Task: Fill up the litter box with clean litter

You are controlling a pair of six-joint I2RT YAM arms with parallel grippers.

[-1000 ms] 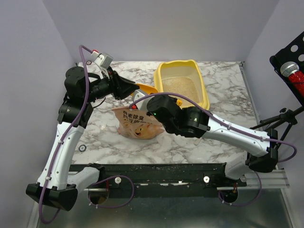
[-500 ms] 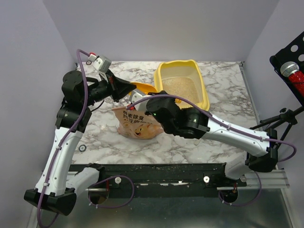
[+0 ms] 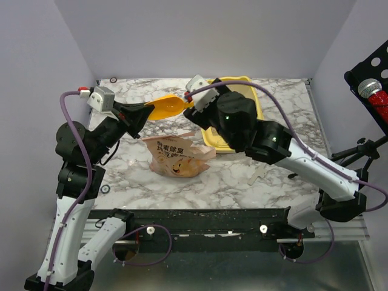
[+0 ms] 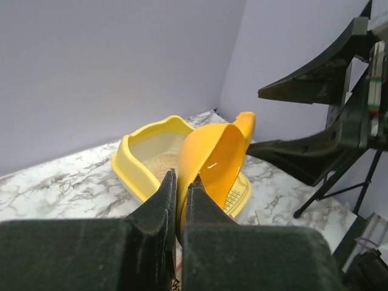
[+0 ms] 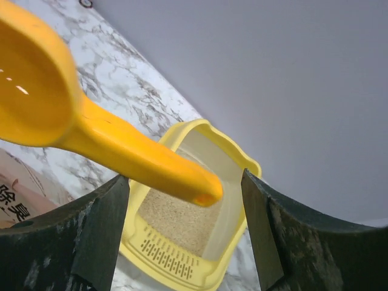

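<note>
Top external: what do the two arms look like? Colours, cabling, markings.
Both alike: left arm and right arm have white links, black joint housings, a purple cable along each, a grey-white camera box at the wrist. Fingers matte black. No markings legible.

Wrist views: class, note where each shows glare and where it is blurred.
Left wrist: a white glint on the small orange plastic scoop; the dark fingers are blurred. Right wrist: glints in the scoop's bowl; fingers soft, the large yellow plastic litter box sharper.
</note>
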